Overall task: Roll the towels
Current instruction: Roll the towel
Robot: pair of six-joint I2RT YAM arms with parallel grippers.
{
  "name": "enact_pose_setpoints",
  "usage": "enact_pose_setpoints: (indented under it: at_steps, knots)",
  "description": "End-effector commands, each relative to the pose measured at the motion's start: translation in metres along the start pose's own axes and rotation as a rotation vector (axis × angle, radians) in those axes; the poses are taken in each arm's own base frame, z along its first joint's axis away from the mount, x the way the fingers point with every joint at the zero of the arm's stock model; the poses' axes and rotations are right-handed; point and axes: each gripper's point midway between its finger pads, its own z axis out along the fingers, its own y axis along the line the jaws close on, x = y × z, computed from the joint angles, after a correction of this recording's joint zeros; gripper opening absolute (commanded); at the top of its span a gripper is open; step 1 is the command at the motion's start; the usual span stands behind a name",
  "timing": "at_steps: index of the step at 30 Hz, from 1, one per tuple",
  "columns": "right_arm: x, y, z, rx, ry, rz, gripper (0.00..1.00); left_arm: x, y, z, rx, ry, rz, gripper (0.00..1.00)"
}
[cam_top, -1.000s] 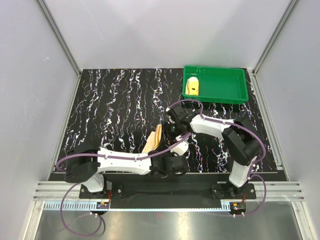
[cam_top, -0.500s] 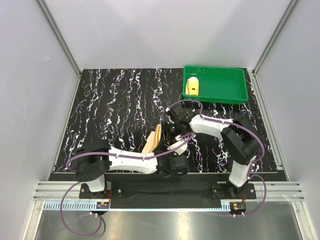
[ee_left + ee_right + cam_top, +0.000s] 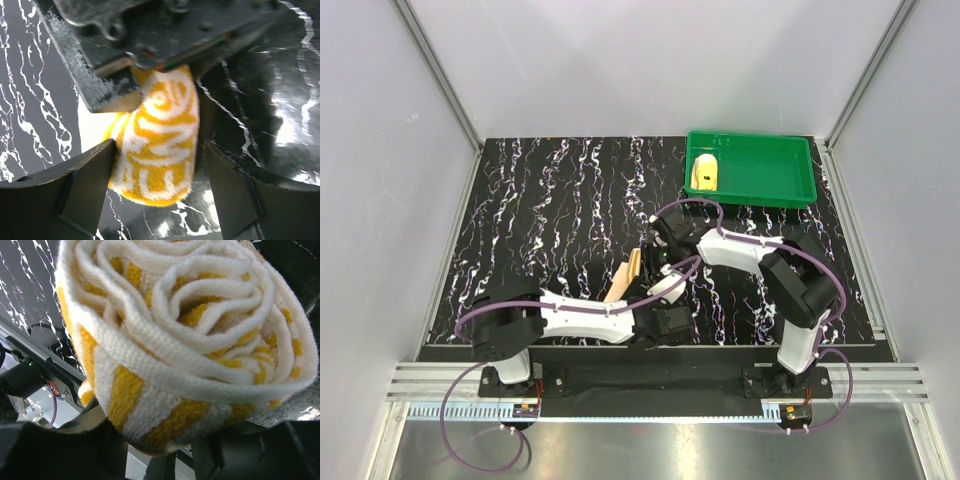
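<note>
Striped towel (image 3: 160, 145) sits as a tight roll low of centre in your top view, just left of where the two arms meet on the counter (image 3: 550, 220). Right wrist view: the roll's end fills the frame, cream and orange-yellow layers spiralling inward. Your right pincer (image 3: 650, 260) is grasping the striped towel; in the left wrist view its dark body comes in from the top edge, one grey finger pressed on the roll's upper left. Your left pincer (image 3: 159, 155) is released. Its fingers (image 3: 75, 195) stand wide on both sides of the roll's lower end, and the one at lower right of that frame shows a dark gap to the cloth. At the lower-left finger you cannot tell touching from just beside. Against the top view of a second ago, your left arm's elbow at lower left has slid to the right and sits more bunched. Its forearm now lies shorter across the bottom of the frame, and its wrist has shifted slightly left under the roll. Your right pincer has barely moved. The striped towel shows as a slightly narrower sliver in nearly the same spot. Green tray (image 3: 770, 172) at upper right has not moved, and the yellow towel (image 3: 705, 173) lies in its left end as before, well apart from both pincers.
</note>
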Motion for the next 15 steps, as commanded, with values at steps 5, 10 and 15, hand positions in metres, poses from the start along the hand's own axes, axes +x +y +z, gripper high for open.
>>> enact_pose_setpoints:
  at_steps: [5, 10, 15]
  knots:
    - [0.037, -0.056, 0.01, 0.225, 0.139, -0.036, 0.51, 0.052, 0.036, 0.023, -0.095, 0.193, 0.05, 0.73]
    - [0.035, -0.056, 0.006, 0.243, 0.14, -0.05, 0.54, 0.055, 0.031, 0.027, -0.074, 0.213, 0.065, 0.55]
    - [0.031, -0.053, 0.004, 0.244, 0.144, -0.058, 0.56, 0.056, 0.03, 0.027, -0.065, 0.216, 0.07, 0.41]
